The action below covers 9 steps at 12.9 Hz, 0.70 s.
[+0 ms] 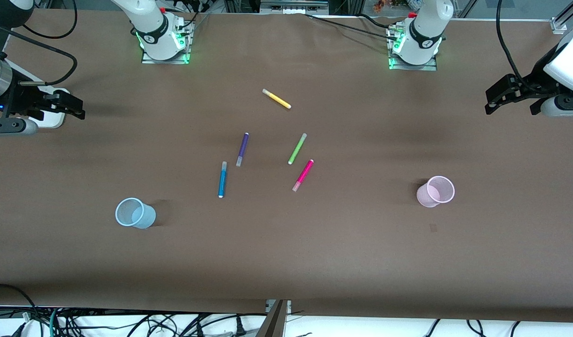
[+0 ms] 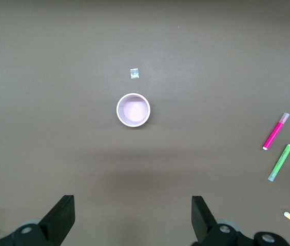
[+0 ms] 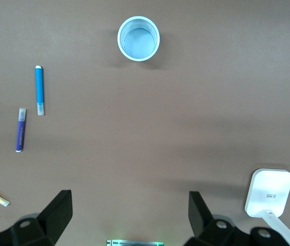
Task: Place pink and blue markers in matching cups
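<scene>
The pink marker (image 1: 303, 175) and the blue marker (image 1: 222, 179) lie flat near the table's middle. The pink marker also shows in the left wrist view (image 2: 276, 131), the blue one in the right wrist view (image 3: 40, 90). The pale blue cup (image 1: 135, 213) (image 3: 138, 38) stands upright toward the right arm's end. The pale pink cup (image 1: 436, 191) (image 2: 133, 109) stands upright toward the left arm's end. Both cups look empty. My right gripper (image 1: 73, 105) (image 3: 130, 212) is open and empty, high over its end of the table. My left gripper (image 1: 511, 111) (image 2: 133, 215) is open and empty, high over its own end.
A dark purple pen (image 1: 242, 149), a lime green pen (image 1: 297, 148) and a yellow pen (image 1: 276, 98) lie farther from the camera than the two markers. A white flat object (image 3: 269, 192) lies under the right gripper. A small scrap (image 2: 134, 74) lies by the pink cup.
</scene>
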Tool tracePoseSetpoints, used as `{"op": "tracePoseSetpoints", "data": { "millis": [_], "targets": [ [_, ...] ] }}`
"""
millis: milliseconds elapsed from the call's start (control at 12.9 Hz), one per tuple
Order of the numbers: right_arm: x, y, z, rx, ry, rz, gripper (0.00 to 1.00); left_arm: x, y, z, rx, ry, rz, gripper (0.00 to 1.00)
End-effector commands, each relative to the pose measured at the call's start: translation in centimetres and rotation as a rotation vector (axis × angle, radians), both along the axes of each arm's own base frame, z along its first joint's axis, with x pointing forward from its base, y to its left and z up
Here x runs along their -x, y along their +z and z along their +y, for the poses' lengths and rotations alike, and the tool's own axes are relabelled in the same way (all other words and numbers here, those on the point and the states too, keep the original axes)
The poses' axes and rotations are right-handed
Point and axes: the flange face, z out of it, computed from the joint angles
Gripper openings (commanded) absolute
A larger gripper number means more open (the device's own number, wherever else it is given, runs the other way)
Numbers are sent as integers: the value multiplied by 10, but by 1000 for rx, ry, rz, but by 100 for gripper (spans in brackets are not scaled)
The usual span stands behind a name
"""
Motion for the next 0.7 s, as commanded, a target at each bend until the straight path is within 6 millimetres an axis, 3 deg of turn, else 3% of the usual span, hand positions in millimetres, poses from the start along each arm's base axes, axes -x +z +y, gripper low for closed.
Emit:
{"op": "tracePoseSetpoints", "data": {
  "millis": [0,619],
  "targets": [
    [0,6,-2,2,-3,3,100,4,5,-6,4,0,29,100],
    [-2,5,-3,1,0,-3,100,4,3,0,8,10,38,100]
  ]
}}
